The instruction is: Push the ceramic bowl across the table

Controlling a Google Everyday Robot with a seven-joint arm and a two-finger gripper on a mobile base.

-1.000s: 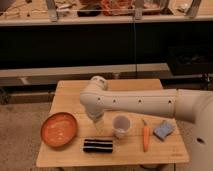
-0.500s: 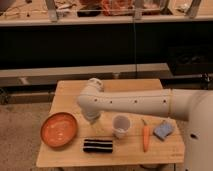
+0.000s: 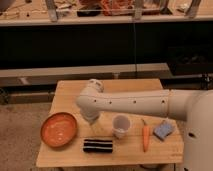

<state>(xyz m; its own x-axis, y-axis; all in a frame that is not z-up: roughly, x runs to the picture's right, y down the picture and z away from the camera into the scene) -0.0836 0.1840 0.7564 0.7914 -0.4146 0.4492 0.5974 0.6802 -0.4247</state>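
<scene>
The ceramic bowl [image 3: 59,129] is wide, orange and shallow, and sits at the front left of the light wooden table [image 3: 70,92]. My white arm reaches in from the right across the table. My gripper [image 3: 92,120] hangs down from the arm's bent end, just right of the bowl and a little above the tabletop. It stands between the bowl and a small white cup [image 3: 121,125]. It does not touch the bowl's rim.
A dark striped flat object [image 3: 97,145] lies near the front edge. An orange carrot [image 3: 145,137] and a blue sponge [image 3: 163,130] lie at the right. A dark shelf unit [image 3: 105,45] stands behind the table.
The arm's bent end and gripper have shifted a little left and down, closer to the bowl. The bowl and other objects have not visibly moved.
</scene>
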